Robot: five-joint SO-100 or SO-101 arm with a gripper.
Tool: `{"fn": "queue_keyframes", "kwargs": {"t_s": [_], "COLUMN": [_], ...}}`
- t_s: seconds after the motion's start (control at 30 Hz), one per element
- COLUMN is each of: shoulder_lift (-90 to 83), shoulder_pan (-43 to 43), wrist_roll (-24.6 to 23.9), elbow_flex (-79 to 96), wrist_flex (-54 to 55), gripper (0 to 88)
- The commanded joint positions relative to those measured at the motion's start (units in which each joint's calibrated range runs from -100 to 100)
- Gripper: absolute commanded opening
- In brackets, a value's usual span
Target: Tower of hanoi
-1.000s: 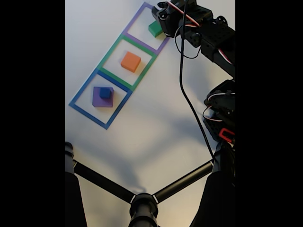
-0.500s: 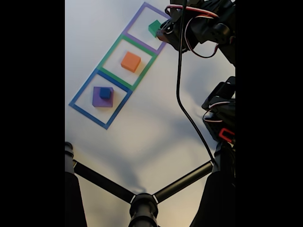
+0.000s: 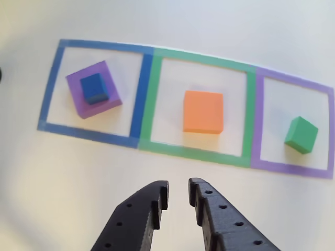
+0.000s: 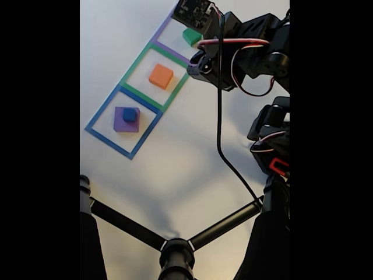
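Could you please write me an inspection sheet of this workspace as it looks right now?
Surface: white table with three taped squares in a row, blue, green and purple.
Job's things: blue cube stacked on purple block in the blue square; orange block in the green square; green cube in the purple square.
Clutter: nothing seen.
Grippers: gripper empty, jaws slightly apart, short of the squares in the other view.
Cables: black cable hanging from the arm.
Surroundings: black stand legs in the fixed view.
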State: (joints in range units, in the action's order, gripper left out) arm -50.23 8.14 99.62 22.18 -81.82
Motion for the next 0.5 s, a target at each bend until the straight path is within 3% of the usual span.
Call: {"fn": "queue_keyframes", "kwargs": {"t_s": [0.0, 0.2, 0.47], "shoulder_lift": [-3.2, -8.7, -11.0], "shoulder_pan": [2.3, 1.4, 0.0], "wrist_roll": [0.4, 0.4, 0.4], "elbow_flex": [0.7, 15.8, 38.9], "wrist_flex": [0.5, 12.8, 41.9], "gripper": [6.2, 21.4, 39.8]}}
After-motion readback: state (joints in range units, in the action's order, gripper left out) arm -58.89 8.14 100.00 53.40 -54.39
